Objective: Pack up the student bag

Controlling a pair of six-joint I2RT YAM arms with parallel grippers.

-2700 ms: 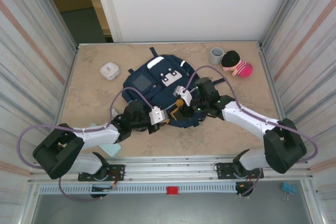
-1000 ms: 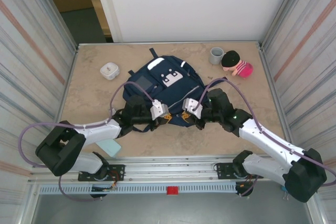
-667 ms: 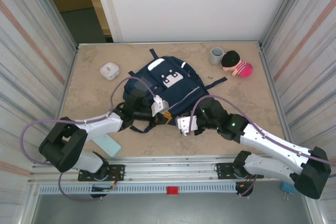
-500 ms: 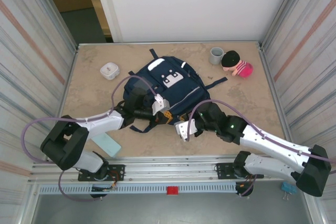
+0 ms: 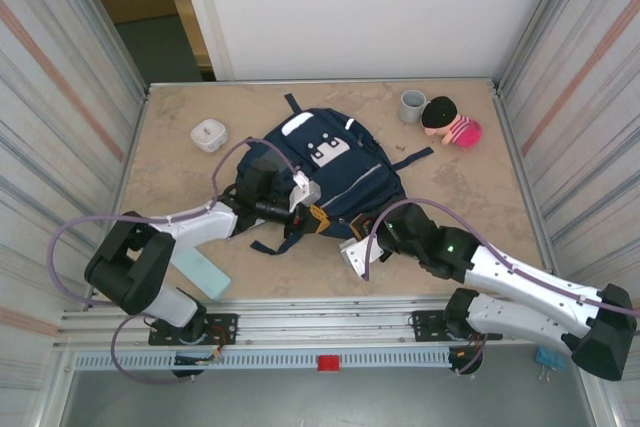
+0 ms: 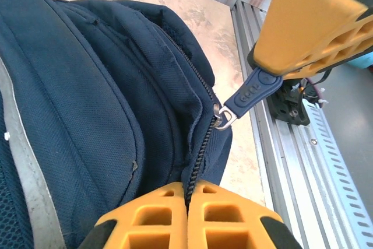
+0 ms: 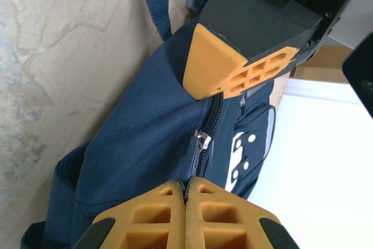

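The top camera looks steeply down from above and behind the arm bases, taking in the whole counter (image 5: 170, 162). Each wrist camera sits close behind its own jaws, right up against the backpack (image 5: 330, 182). The two face each other along the same zipper (image 6: 201, 144), the left one toward the near rail.

Navy student bag (image 5: 350, 185) — dotted white patch (image 5: 326, 150)

Cup (image 5: 412, 105), doll (image 5: 450, 124), white box (image 5: 208, 134), teal card (image 5: 204, 272)
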